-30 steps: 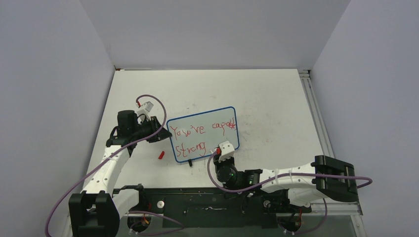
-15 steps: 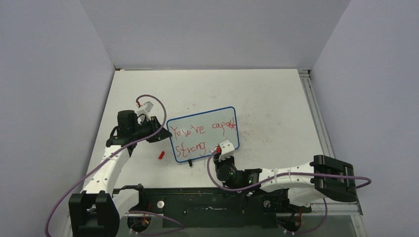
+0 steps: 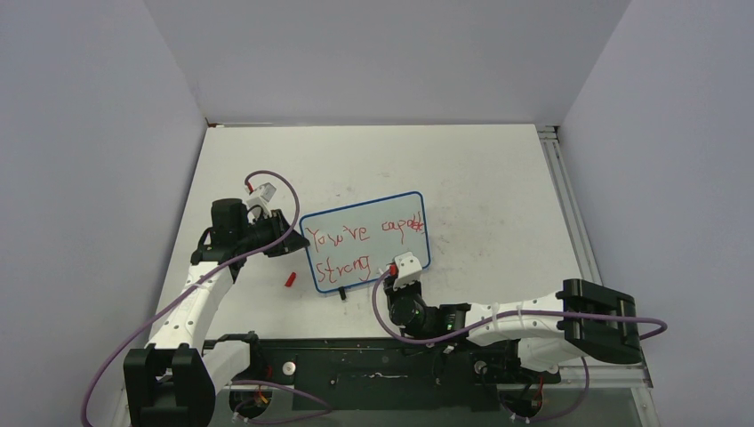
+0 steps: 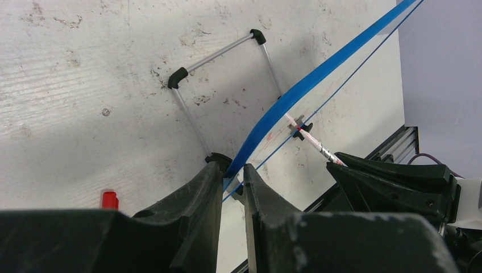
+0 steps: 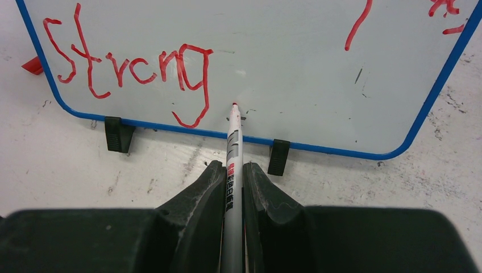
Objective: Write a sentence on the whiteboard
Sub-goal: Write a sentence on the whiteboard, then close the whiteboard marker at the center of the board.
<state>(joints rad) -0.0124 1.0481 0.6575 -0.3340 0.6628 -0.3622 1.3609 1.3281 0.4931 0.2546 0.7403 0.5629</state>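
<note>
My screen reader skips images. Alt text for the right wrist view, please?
Right gripper shut on a white marker pen, its red tip close to a small glossy white blue-framed whiteboard, just right of the red handwritten word Strong.

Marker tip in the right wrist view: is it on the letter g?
No, the marker tip points at blank whiteboard just right of the g.

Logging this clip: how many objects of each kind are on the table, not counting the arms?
whiteboard: 1
marker: 1
red cap: 1
Total: 3
</note>
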